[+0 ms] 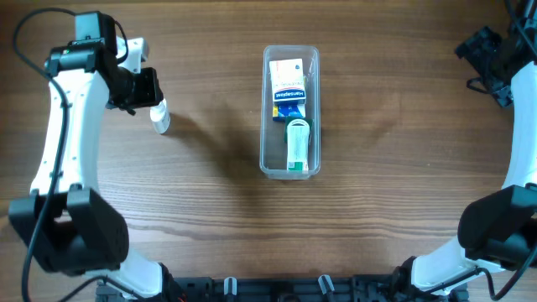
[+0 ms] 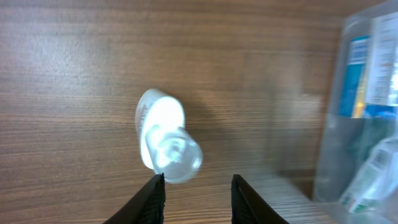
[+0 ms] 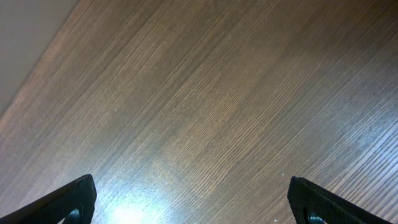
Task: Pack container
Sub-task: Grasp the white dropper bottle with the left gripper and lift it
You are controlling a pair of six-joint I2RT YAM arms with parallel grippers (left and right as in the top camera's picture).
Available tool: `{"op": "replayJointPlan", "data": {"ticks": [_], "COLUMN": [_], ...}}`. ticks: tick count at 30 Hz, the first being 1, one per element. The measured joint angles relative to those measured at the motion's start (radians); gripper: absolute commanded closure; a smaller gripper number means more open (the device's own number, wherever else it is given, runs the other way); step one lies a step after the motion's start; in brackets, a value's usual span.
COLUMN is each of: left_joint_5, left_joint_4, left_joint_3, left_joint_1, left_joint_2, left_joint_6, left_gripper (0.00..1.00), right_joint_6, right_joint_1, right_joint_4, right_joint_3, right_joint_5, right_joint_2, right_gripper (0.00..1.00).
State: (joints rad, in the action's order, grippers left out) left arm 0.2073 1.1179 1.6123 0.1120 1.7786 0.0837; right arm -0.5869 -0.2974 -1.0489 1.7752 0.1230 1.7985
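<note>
The left gripper (image 2: 196,180) hangs over the far left of the table (image 1: 210,193); its fingers stand close with a narrow gap, and nothing shows in that gap. A small white bottle (image 1: 160,118) lies just past the tips, its clear end against the left fingertip; whether the fingers pinch it I cannot tell, as the wrist view is blurred.

The container (image 1: 275,147) sits well apart to that gripper's right, at the middle of the table, flat on the wood and open at the top. Its long axis runs straight from the near edge to the far edge, square to the line between the two arms.

There is one container and one bottle. Inside the container are what look like two small boxes, a white and orange one (image 1: 288,74) at the far end and a blue one (image 1: 289,102) touching it; a single white and green tube (image 1: 299,141) lies lengthwise in the near half.

The right gripper (image 3: 191,182) is at the far right, well apart from the container; its fingers are spread wide over bare wood.
</note>
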Motion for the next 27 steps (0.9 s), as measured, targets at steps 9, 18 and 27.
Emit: {"op": "replayJointPlan", "data": {"ticks": [9, 18, 27], "left_joint_5": [-0.063, -0.188, -0.18], "left_joint_4": [0.003, 0.003, 0.0], "left_joint_3": [0.005, 0.005, 0.005], "left_joint_1": [-0.001, -0.001, -0.001], "left_joint_2": [-0.058, -0.056, 0.055], "left_joint_6": [-0.016, -0.018, -0.018], "left_gripper": [0.46, 0.43, 0.4], "right_joint_6": [0.0, 0.0, 0.0], "right_joint_1": [0.0, 0.0, 0.0], "right_joint_4": [0.0, 0.0, 0.0], "right_joint_3": [0.0, 0.0, 0.0], "right_joint_5": [0.0, 0.0, 0.0], "right_joint_2": [0.0, 0.0, 0.0], "right_gripper": [0.0, 0.0, 0.0]}}
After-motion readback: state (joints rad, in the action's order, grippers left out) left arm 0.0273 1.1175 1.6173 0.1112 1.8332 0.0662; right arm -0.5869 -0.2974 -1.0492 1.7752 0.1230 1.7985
